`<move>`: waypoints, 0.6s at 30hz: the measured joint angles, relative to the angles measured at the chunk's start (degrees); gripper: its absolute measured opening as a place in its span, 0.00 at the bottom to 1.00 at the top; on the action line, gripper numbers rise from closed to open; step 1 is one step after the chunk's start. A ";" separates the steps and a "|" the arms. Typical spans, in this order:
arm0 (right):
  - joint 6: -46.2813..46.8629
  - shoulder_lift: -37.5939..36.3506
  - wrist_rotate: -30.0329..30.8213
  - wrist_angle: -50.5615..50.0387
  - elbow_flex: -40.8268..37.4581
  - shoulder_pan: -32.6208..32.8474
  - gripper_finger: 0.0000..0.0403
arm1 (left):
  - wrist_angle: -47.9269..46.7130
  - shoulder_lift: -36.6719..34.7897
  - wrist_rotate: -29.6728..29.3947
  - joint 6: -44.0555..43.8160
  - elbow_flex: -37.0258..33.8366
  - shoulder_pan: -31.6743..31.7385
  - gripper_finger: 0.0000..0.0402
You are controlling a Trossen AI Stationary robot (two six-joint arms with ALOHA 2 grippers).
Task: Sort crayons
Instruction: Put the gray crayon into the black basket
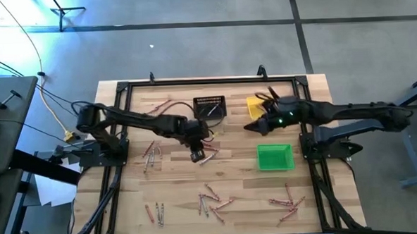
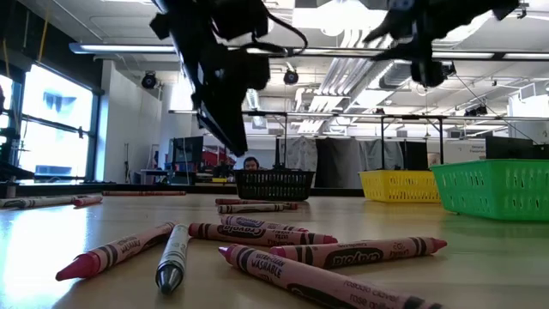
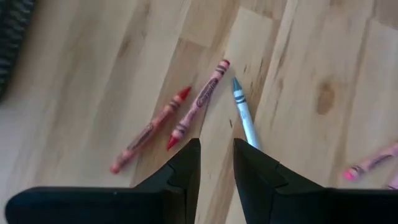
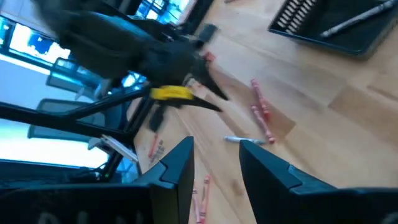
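Wooden surface (image 1: 177, 196) carries scattered crayons (image 1: 211, 201). Left hand (image 3: 216, 163) hovers mid-surface, fingers slightly parted and empty, directly above three of them: two red, one grey (image 3: 244, 112). Their long axes run away from the fingertips. Right hand (image 4: 214, 163), also parted and empty, moves by the yellow bin (image 1: 259, 105), farther off.

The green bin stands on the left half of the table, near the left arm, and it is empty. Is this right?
Not quite. The high view shows the empty green bin on the table's right half, near the right arm, below the right gripper in that picture.
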 joint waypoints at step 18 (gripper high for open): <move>1.64 -1.19 9.52 -16.00 5.92 12.70 0.28 | 0.83 13.68 -2.06 -5.23 10.41 -6.66 0.20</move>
